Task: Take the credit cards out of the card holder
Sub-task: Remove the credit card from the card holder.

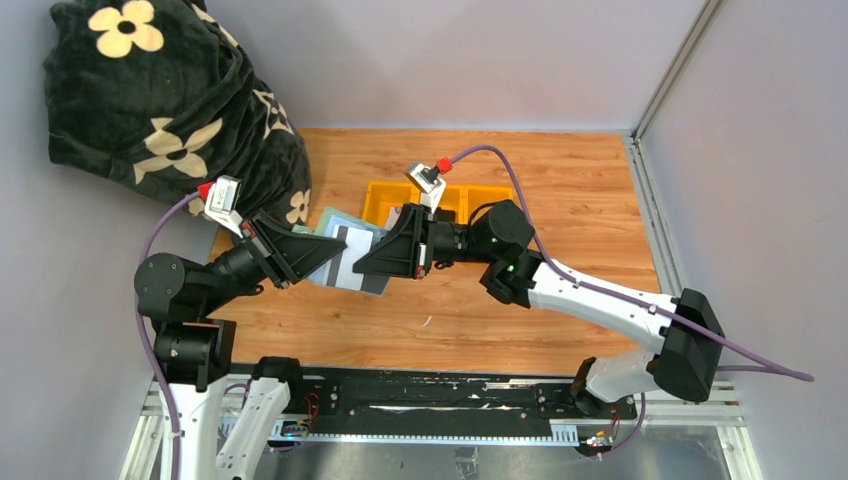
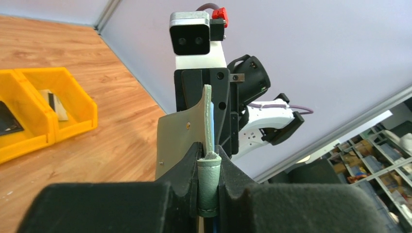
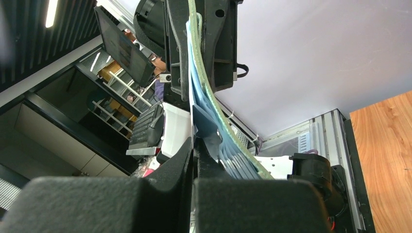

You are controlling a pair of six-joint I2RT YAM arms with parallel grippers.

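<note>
The sage card holder hangs open in the air between my two grippers, above the wooden table. My left gripper is shut on its folded spine; in the left wrist view the green spine sits pinched between the jaws of that gripper. My right gripper faces it from the right, shut on the edge of a grey credit card with a dark stripe. The right wrist view shows the holder's light blue leaves fanning up from the closed right gripper. Other cards in the holder are hidden.
A yellow tray stands behind the grippers; in the left wrist view its compartments hold a tan card and a black card. A black flowered bag fills the back left corner. Grey walls enclose the table.
</note>
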